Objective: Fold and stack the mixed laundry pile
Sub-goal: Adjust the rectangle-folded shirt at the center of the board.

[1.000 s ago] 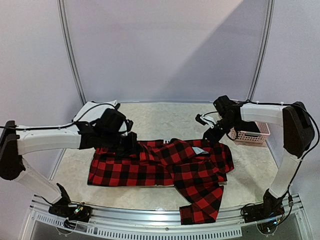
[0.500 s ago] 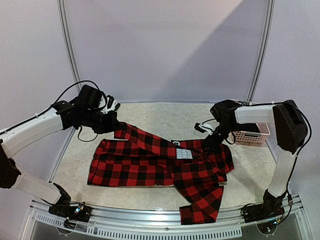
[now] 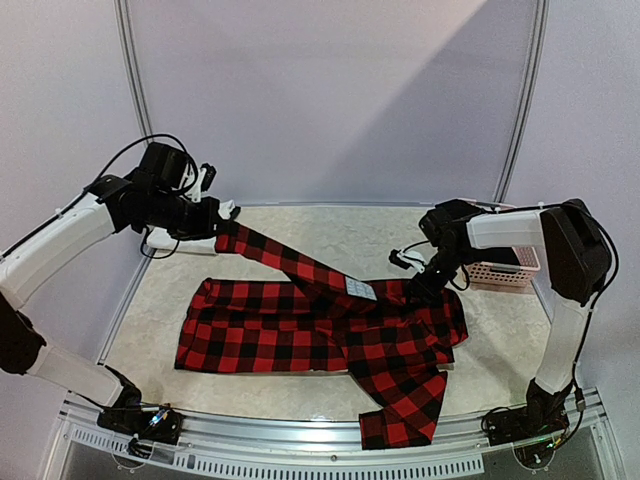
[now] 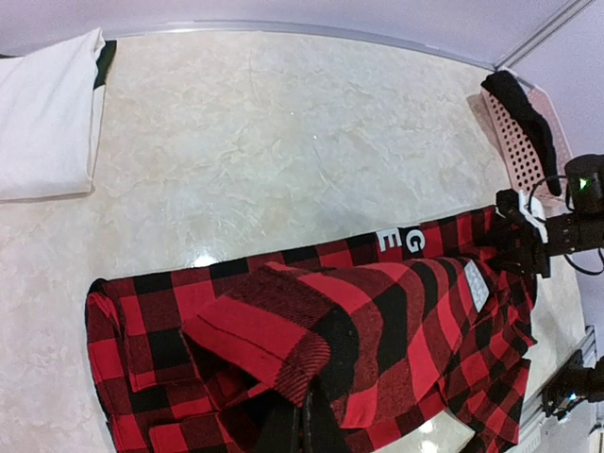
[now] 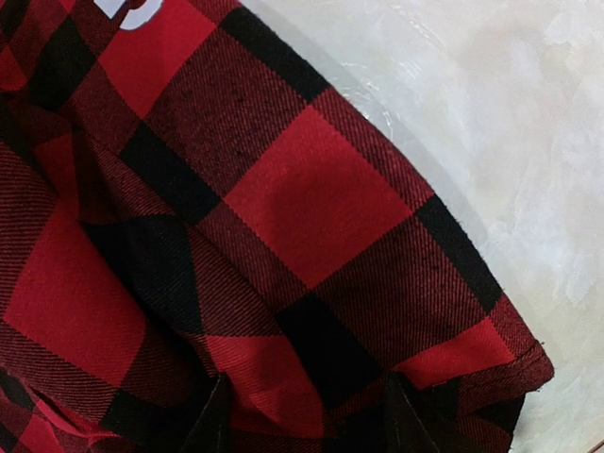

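We see the shirt (image 3: 300, 335) across the middle of the surface (image 3: 330, 235), one sleeve raised to the left pincer (image 3: 215, 232) at far left (beside the folded cloth (image 4: 47, 113)); the basket (image 3: 500, 268) sits far right, just right of the right pincer (image 3: 425, 280).

Shirt (image 3: 290, 340), cloth (image 4: 47, 113), basket (image 3: 503, 272) (one each)

The flannel shirt (image 5: 283, 208) covers everything between my right fingers (image 5: 404, 425). Their tips show at the picture's bottom edge, apart, so my grip is open.

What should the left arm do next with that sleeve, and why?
Probably lower the sleeve toward the table, short of the folded white cloth: the left gripper holds it lifted and stretched, while the right gripper rests on the flannel shirt.
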